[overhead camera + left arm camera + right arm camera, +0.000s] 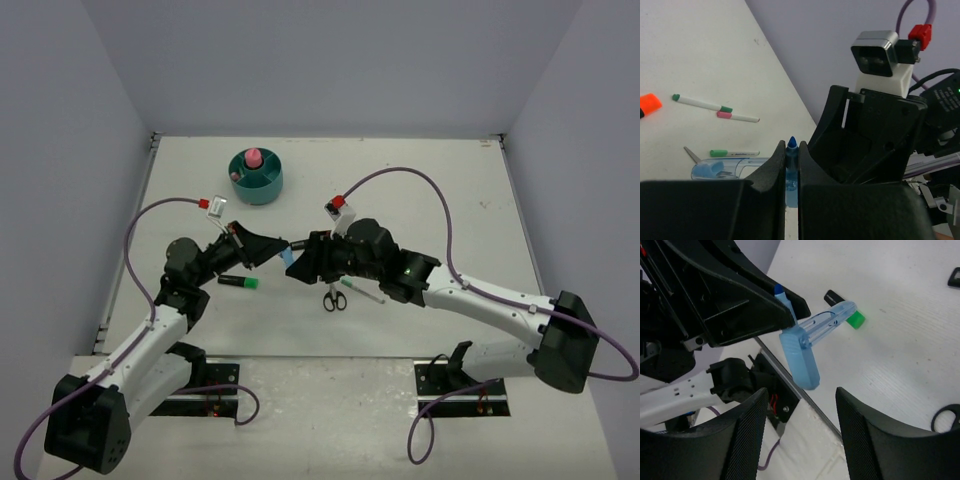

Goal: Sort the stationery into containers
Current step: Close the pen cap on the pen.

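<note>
Blue marker [800, 355] held in the air between two claws, probably a handover

Left claw [268, 247] pinches the marker near its tip, above the middle of the table. Right claw [801, 405] faces it from the right, fingers spread and holding nothing. The teal organiser [256, 186] sits well apart, far and to the left. Next, I judge, the right claw must close squarely on the free end before the left lets go, or the marker drops.

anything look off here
Yes: the blue marker pinched in the left gripper has its tip bare. A pale-blue end with a clear section is joined to it, beside that gripper. That end is still attached, not dropping.
</note>
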`<state>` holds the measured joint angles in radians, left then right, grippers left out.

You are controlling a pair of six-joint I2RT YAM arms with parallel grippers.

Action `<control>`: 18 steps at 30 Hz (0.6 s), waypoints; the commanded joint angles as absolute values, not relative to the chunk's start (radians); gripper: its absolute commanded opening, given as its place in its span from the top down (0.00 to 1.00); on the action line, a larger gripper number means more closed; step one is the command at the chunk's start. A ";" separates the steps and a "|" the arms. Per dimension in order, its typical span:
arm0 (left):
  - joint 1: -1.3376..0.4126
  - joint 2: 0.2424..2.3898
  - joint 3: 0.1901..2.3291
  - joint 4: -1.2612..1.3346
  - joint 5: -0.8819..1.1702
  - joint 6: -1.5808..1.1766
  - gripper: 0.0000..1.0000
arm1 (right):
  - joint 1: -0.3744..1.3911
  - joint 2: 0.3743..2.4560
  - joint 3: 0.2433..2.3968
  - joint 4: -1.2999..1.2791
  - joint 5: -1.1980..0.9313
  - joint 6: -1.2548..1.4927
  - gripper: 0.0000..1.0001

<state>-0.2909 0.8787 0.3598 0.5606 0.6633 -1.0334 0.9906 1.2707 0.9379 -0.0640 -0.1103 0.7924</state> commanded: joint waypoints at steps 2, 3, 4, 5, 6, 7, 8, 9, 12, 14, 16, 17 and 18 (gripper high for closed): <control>-0.301 0.843 0.339 0.690 0.727 -1.097 1.00 | 0.966 1.328 0.946 0.098 -0.297 0.872 0.46; -0.301 0.840 0.338 0.689 0.727 -1.098 1.00 | 0.965 1.337 0.946 0.117 -0.304 0.879 0.47; -0.301 0.836 0.337 0.688 0.728 -1.100 1.00 | 0.964 1.344 0.948 0.128 -0.316 0.883 0.48; -0.301 0.831 0.336 0.687 0.730 -1.102 1.00 | 0.963 1.350 0.949 0.135 -0.329 0.887 0.49; -0.301 0.829 0.336 0.687 0.734 -1.106 1.00 | 0.962 1.358 0.958 0.139 -0.334 0.888 0.50; -0.302 0.827 0.336 0.689 0.737 -1.110 1.00 | 0.961 1.364 0.964 0.140 -0.336 0.888 0.50; -0.304 0.825 0.336 0.691 0.741 -1.112 1.00 | 0.960 1.368 0.969 0.140 -0.339 0.887 0.50; -0.305 0.822 0.334 0.697 0.746 -1.115 1.00 | 0.957 1.370 0.971 0.140 -0.339 0.888 0.50; -0.313 0.812 0.326 0.705 0.749 -1.129 1.00 | 0.943 1.378 0.985 0.140 -0.340 0.885 0.53; -0.316 0.805 0.323 0.706 0.746 -1.133 1.00 | 0.939 1.381 0.991 0.140 -0.344 0.883 0.54; -0.330 0.792 0.308 0.706 0.737 -1.135 1.00 | 0.929 1.397 1.006 0.140 -0.356 0.877 0.57; -0.336 0.789 0.302 0.706 0.734 -1.134 1.00 | 0.926 1.404 1.014 0.142 -0.361 0.873 0.59; -0.339 0.787 0.297 0.706 0.731 -1.133 1.00 | 0.925 1.410 1.019 0.147 -0.372 0.870 0.63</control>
